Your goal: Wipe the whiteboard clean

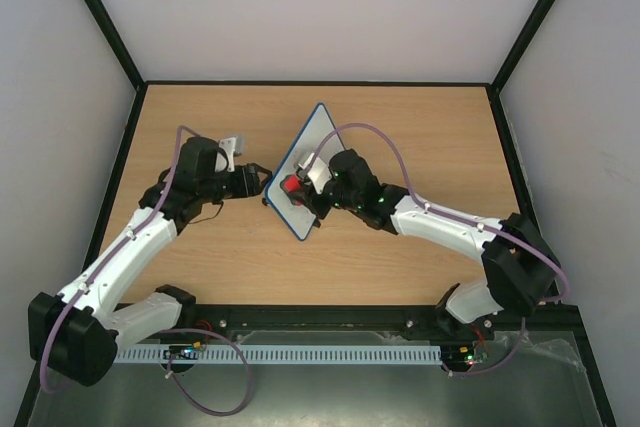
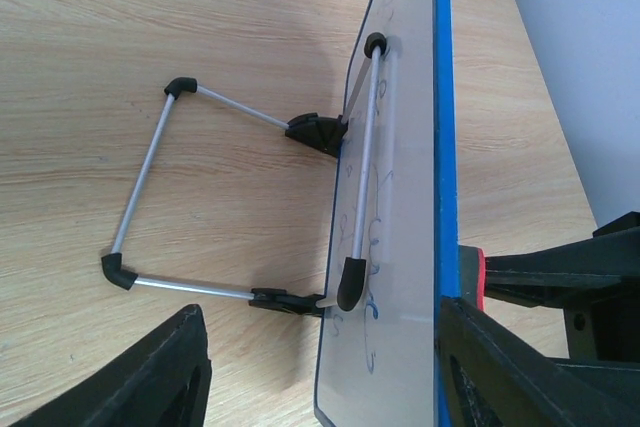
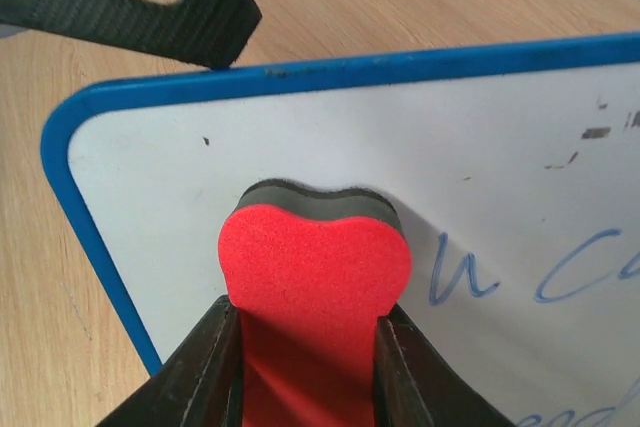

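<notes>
Well, whiteboard (image 1: 306, 143) between parted left jaws.

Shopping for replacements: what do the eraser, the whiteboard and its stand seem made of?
The eraser looks like matte, porous red foam with a dark grey felt-like layer at the board. The whiteboard has a smooth white face carrying marker; its rim is probably blue plastic. The stand: thin shiny rods, likely metal, with black plastic-looking corners.
</notes>
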Robot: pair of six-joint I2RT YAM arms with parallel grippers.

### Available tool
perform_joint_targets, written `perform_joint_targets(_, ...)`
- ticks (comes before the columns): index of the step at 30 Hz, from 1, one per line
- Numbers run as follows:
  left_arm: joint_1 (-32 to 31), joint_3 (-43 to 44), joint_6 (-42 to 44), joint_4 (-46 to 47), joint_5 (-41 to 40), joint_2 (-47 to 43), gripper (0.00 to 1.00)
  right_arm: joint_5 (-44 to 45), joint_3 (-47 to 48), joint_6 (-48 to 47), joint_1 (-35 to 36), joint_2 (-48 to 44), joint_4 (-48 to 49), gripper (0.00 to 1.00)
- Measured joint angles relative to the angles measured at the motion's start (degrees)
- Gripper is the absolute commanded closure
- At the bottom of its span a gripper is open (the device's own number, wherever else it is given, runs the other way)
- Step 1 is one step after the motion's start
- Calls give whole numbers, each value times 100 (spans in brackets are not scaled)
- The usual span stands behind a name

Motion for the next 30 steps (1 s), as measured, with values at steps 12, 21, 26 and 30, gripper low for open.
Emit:
perform_joint_targets(12,-109,72,-245,-391,-619,-369,36,247,-127,63,0,-302,-133,98)
perform_joint_targets(21,-437,59,-267,-400,-295,-81,51,350,-219,109,0,-367,-240,98)
perform_joint_targets(26,-614,59,-269,-299,-155,120,64,125,-256,15,0,-365,-236,98)
perform_joint_targets(30,-619,59,-267,-289,-212,216,60,-63,-258,-105,0,-323,-142,98)
